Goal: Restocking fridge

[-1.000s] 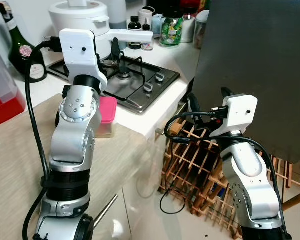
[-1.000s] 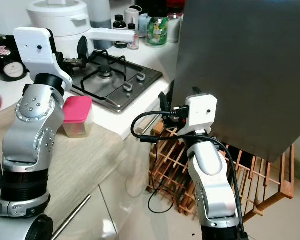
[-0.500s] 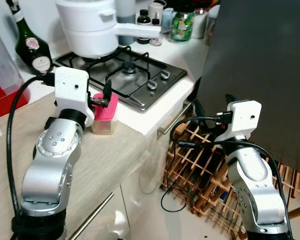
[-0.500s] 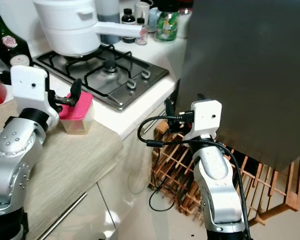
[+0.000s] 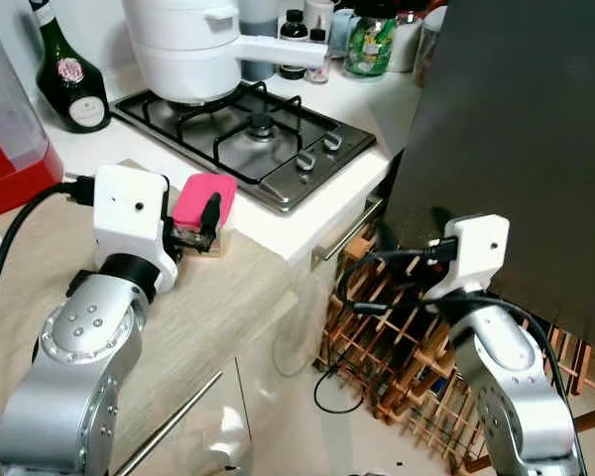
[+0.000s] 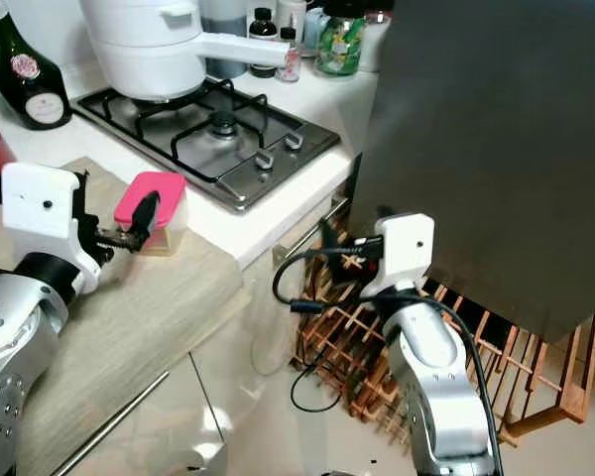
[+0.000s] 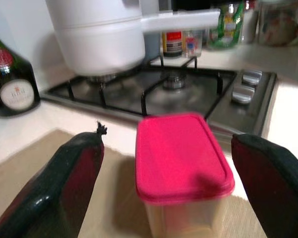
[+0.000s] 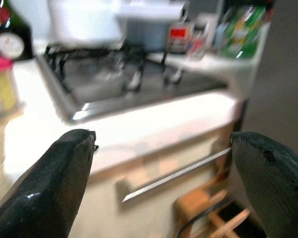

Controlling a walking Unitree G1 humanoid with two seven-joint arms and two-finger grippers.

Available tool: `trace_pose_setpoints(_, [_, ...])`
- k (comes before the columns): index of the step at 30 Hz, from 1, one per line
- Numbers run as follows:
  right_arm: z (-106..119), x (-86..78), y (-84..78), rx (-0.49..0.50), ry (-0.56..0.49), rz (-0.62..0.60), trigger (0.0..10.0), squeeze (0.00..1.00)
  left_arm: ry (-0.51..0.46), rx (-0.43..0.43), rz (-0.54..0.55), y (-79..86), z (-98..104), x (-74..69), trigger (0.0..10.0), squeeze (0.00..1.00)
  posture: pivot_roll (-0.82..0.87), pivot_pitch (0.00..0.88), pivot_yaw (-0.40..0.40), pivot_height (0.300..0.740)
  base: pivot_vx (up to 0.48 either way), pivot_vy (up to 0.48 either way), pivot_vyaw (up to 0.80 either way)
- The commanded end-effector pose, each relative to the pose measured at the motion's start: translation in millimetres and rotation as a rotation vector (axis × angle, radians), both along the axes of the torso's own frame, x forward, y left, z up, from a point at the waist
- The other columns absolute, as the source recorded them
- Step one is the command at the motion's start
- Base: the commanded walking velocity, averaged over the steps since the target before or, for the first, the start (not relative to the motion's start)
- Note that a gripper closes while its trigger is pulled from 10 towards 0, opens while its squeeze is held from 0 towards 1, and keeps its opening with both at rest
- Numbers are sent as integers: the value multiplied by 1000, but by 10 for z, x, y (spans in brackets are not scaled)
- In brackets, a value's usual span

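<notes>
A clear container with a pink lid [image 5: 200,201] stands on the beige mat [image 5: 228,297] at the counter's edge, just in front of the gas hob. My left gripper [image 7: 169,144] is open and level with the container [image 7: 181,158], one black finger on each side of it, still a little short of it. My right gripper [image 8: 166,144] is open with nothing in it, held low beside the counter front [image 6: 329,236], next to the dark grey fridge door [image 5: 516,129].
A white pot [image 5: 193,45] sits on the gas hob [image 5: 258,144]. A dark bottle [image 5: 69,79] and a red box [image 5: 10,164] stand at the left, jars [image 5: 369,45] at the back. A wooden rack [image 5: 397,327] and cables lie on the floor below the fridge door.
My left arm has come down from over the hob to the level of the pink-lidded container, fingers now either side of it. The right arm has barely moved; the camera shifted.
</notes>
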State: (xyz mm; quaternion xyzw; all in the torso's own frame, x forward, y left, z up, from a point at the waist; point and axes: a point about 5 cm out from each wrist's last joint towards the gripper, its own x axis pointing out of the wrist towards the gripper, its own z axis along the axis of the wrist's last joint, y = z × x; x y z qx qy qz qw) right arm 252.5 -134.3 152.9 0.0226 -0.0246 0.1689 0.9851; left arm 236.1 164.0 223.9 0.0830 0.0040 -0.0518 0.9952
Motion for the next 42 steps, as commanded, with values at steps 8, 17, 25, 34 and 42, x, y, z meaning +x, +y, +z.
trace_pose_setpoints(8, [-121,-135,165,14,129,216,10000,0,56,-9,28,23,-34,-47,10000,0,29,61,-26,740,0,0,0])
trace_pose_setpoints(17, [-101,-162,222,-2,151,318,10000,0,98,-40,19,-44,-71,-50,10000,0,17,62,-32,740,0,0,0])
trace_pose_setpoints(25, [-79,-115,232,-9,147,348,10000,0,135,-114,-34,-176,-70,-62,10000,0,13,56,-31,740,0,0,0])
trace_pose_setpoints(34, [-72,-85,265,-12,144,361,10000,0,161,-120,-80,-260,-45,-61,10000,0,26,56,-37,740,0,0,0])
trace_pose_setpoints(42, [-68,-29,306,-9,123,356,10000,0,-20,52,36,-79,196,177,10000,0,34,22,-28,740,0,0,0])
